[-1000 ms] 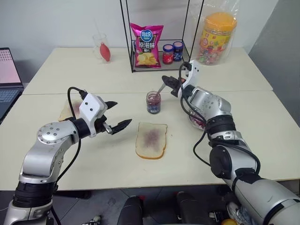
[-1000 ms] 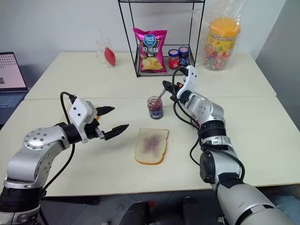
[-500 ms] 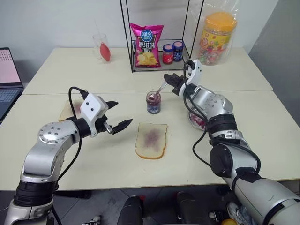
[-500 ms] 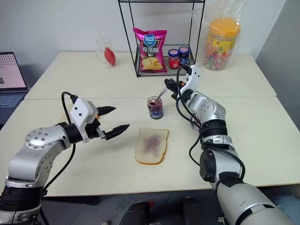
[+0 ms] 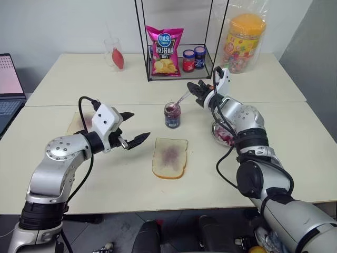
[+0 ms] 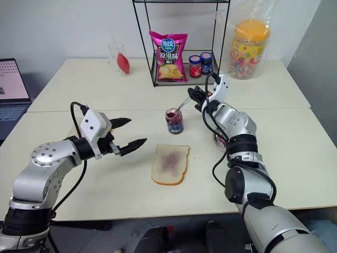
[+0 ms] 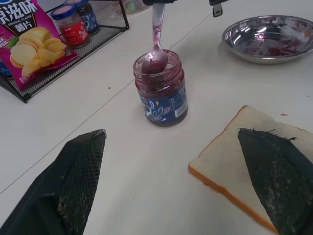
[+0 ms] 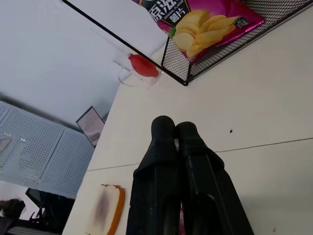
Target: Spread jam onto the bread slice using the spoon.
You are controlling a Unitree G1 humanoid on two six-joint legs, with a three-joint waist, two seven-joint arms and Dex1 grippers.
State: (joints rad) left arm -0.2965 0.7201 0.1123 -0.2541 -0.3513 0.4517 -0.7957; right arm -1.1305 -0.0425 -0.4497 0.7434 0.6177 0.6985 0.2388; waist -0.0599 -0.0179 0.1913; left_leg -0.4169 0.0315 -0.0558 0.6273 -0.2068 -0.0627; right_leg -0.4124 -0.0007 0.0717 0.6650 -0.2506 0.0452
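The bread slice [image 5: 170, 157], pale with a purple stain mid-face, lies flat at the table's front centre. Behind it stands a small glass jar [image 5: 172, 115] dark with jam [image 7: 159, 85]. The slim metal spoon [image 7: 157, 44] slants down into the jar's mouth, its bowl smeared purple. My right gripper [image 5: 196, 88] is shut on the spoon's handle, up and to the right of the jar; its fingers [image 8: 173, 129] press together. My left gripper [image 5: 139, 125] hovers open and empty to the left of the bread slice, pointing toward it.
A steel dish [image 5: 221, 135] smeared with jam sits right of the jar, under my right arm. A second slice [image 5: 78, 122] lies behind my left arm. At the back stand a wire rack [image 5: 179, 74] with a chips bag and two lidded jars, a candy tub [image 5: 243, 42] and a glass [image 5: 114, 52].
My right wrist has rolled and its gripper has shifted slightly right, tilting the spoon, whose bowl stays at the jar's mouth. The left gripper stays open in place.
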